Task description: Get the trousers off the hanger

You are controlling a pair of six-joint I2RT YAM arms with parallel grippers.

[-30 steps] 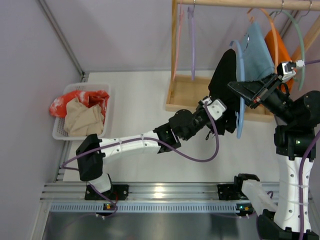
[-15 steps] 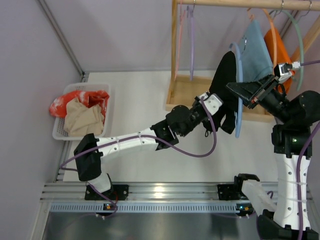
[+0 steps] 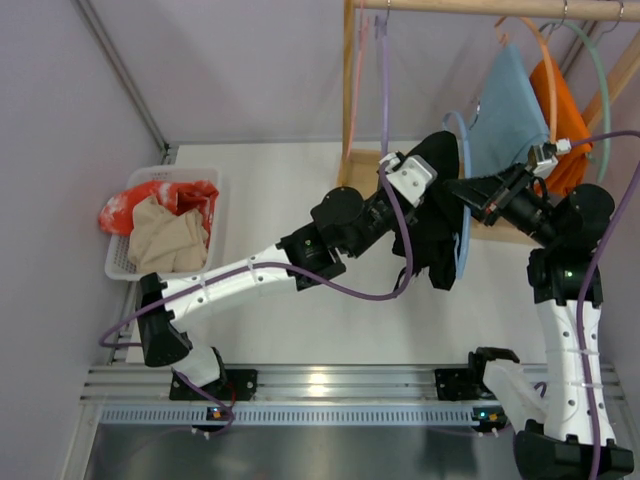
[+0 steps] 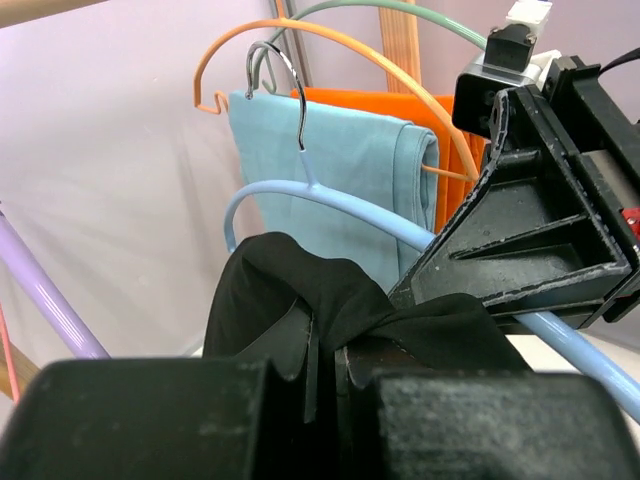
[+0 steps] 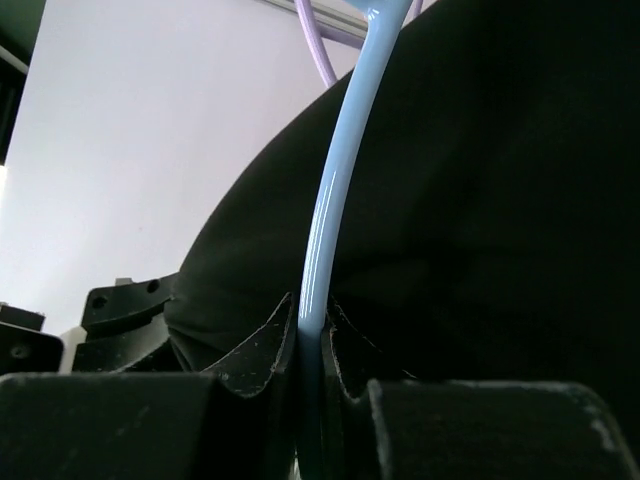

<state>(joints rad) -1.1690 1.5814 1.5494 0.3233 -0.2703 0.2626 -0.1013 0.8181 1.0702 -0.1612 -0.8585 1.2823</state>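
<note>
The black trousers (image 3: pixel 440 205) hang draped over the light blue hanger (image 3: pixel 463 215), which is off the rail and held in the air. My left gripper (image 3: pixel 428 190) is shut on a fold of the trousers (image 4: pixel 300 290). My right gripper (image 3: pixel 470 190) is shut on the hanger's blue bar (image 5: pixel 330 200), with the trousers (image 5: pixel 480 200) draped on both sides of it. In the left wrist view the hanger (image 4: pixel 350 205) with its metal hook runs under the right gripper's black body.
A wooden rack (image 3: pixel 372 190) stands at the back with a light blue cloth (image 3: pixel 505 110) and an orange cloth (image 3: pixel 560 110) on hangers, plus purple (image 3: pixel 383 60) and pink empty hangers. A white basket (image 3: pixel 215 235) of clothes sits at the left.
The right arm has moved down, carrying the hanger and trousers. The left gripper has risen and pulled the trousers leftward along the hanger.
</note>
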